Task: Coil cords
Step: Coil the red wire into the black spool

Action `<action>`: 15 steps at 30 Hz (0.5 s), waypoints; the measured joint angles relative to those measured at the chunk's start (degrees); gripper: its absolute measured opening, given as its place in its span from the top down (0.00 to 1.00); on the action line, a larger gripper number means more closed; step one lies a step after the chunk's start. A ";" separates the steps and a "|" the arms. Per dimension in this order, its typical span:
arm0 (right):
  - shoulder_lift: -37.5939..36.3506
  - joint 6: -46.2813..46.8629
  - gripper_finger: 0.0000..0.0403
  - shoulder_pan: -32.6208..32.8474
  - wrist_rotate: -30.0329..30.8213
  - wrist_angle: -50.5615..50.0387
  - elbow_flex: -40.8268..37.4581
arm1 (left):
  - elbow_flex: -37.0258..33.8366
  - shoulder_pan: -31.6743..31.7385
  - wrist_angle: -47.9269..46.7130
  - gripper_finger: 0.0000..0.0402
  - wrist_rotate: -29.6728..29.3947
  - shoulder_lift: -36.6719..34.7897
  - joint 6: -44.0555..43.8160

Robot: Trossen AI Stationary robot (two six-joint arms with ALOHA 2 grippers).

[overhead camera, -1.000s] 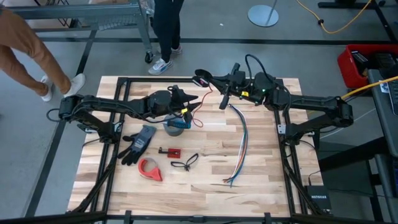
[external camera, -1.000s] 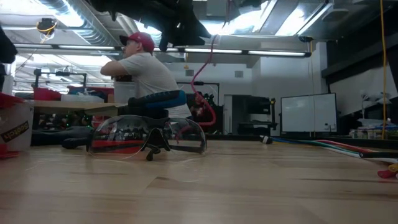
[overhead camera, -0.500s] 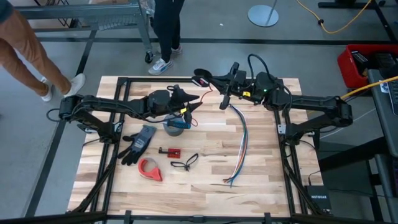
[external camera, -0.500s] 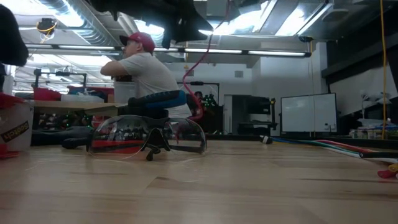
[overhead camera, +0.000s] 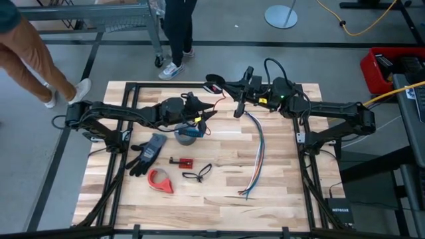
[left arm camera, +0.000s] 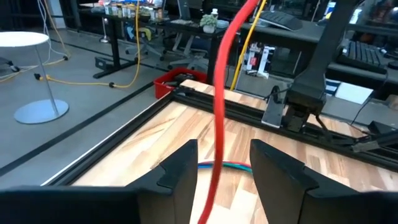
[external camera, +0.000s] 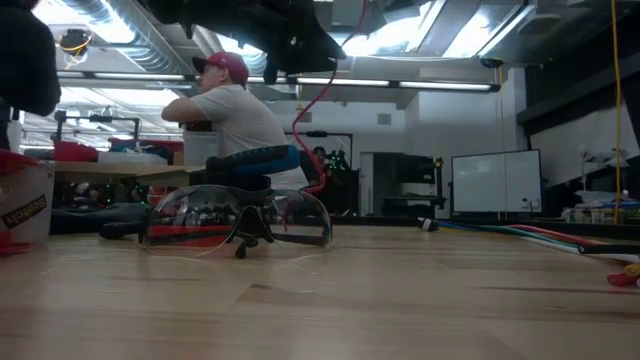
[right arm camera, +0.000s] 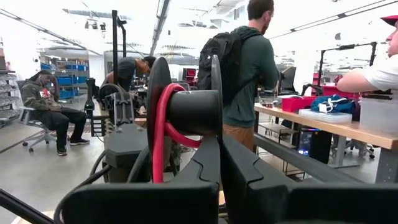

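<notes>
**High view: red cord strung between both grippers**

Red cord [overhead camera: 221, 97]: held above the table's 12 o'clock edge. One end winds round a black spool [right arm camera: 186, 112] clamped in the right gripper [overhead camera: 229, 85], fingers together on it. The cord passes between the parted fingers of the left gripper [left arm camera: 222, 163], at 11 o'clock, untouched. Grey tape roll [overhead camera: 188, 136] below.

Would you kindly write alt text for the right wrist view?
The right tool, shut, grips a black plastic spool wound with a thin red cord. Behind it is a workshop where a standing person wears a backpack.
</notes>
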 joint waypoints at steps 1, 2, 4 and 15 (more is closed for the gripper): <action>0.00 0.00 1.00 0.00 -0.13 0.07 0.00 | 0.00 0.01 -0.17 0.68 -0.01 0.00 0.00; 0.00 0.00 1.00 0.00 -0.24 0.15 0.00 | 0.00 0.02 -0.26 0.70 -0.02 0.00 0.00; 0.00 0.00 1.00 0.00 -0.24 0.11 0.00 | 0.00 0.02 -0.43 0.76 -0.04 0.00 0.21; -0.01 0.00 1.00 -0.02 -0.84 -3.94 0.00 | 0.00 0.09 -5.03 0.99 -7.21 -0.13 0.72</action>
